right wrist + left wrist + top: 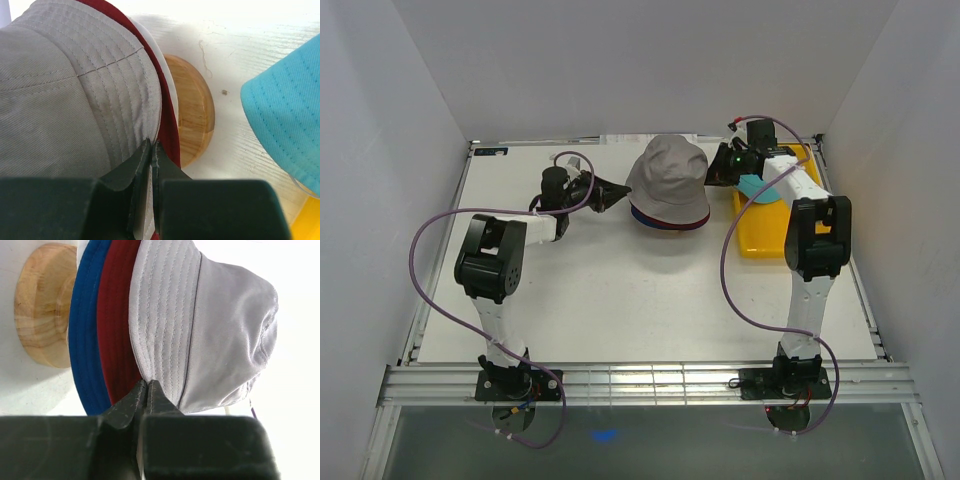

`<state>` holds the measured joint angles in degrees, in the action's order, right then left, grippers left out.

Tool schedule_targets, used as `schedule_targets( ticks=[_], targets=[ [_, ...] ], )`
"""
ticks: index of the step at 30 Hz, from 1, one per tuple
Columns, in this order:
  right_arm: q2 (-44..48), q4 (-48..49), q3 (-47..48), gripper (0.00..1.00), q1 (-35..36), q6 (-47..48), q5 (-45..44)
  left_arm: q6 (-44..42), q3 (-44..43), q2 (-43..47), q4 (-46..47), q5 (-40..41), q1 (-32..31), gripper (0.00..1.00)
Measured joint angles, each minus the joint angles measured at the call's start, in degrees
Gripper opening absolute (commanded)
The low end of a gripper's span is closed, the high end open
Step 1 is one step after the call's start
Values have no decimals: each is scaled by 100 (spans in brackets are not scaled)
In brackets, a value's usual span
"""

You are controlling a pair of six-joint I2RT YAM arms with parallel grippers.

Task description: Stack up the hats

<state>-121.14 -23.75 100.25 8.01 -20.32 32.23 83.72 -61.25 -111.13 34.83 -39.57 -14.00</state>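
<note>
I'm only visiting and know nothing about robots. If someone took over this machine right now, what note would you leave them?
Grippers: the left gripper is shut on the grey hat at its brim. The right gripper is shut on the brim's opposite side.
Stack: grey hat on the red hat, over the blue hat, all on the wooden stand.
The teal hat lies on the yellow tray, by the right arm.
Done: three hats stacked.
Left: release the grey hat, add the teal hat.
</note>
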Motion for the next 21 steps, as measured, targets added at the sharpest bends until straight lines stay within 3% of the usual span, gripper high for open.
schedule_targets(
  ticks=[21],
  targets=[
    [391,184,-452,8,0,17,-184,-494,-11,-267,-330,186,-4,0]
  ],
)
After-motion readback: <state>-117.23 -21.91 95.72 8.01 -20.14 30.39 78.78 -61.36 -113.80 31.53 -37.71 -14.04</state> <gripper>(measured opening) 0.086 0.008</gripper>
